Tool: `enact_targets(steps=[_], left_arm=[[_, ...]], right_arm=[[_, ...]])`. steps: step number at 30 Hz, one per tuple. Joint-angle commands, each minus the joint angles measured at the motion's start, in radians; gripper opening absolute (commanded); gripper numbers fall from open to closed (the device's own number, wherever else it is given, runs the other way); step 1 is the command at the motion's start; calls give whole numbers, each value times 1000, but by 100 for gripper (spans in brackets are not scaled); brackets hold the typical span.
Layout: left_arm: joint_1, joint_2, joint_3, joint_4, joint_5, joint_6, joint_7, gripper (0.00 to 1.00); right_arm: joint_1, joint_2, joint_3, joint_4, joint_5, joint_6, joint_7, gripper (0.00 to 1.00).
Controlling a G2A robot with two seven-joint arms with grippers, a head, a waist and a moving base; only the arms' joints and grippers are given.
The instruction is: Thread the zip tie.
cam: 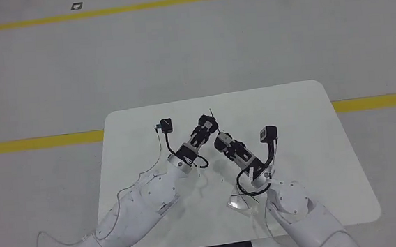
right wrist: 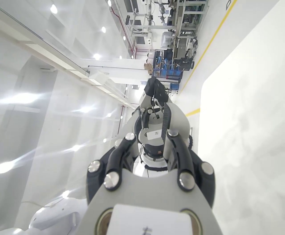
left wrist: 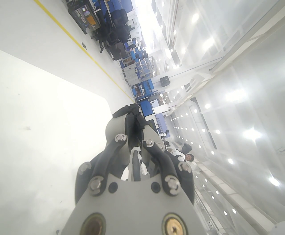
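2 claws are meeting tip to tip above the white rounded table (cam: 309, 115). The right gripper (right wrist: 155, 88) is still closing on the thin black plastic zip tie (cam: 210, 113), while the left gripper (left wrist: 131, 113) is pressing fully closed on it. A handover is seemingly under way, and the next move is calling for the right gripper to grip the tie before the left one lets go.

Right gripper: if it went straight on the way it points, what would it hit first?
Probably the left gripper: the right gripper points at it from close by, above the table. Depth is unclear, so it might slip past.
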Motion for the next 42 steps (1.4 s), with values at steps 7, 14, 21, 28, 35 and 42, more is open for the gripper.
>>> enact_targets(steps=[7,14,21,28,35,42], left_arm=[[0,0,0,0,0,0,0,0],[0,0,0,0,0,0,0,0],[0,0,0,0,0,0,0,0],[0,0,0,0,0,0,0,0],[0,0,0,0,0,0,0,100],[8,1,-19,-1,-3,0,-12,100]], right_arm=[[-6,-4,7,-1,-10,0,-5,14],[-9,-7,12,-3,-17,0,-7,9],[-11,-10,14,-2,-26,0,-9,0],[-13,-12,19,-3,-33,0,-10,0],[-18,-9,49,-9,-21,0,26,0],[-29,1,117,-17,13,0,118,0]])
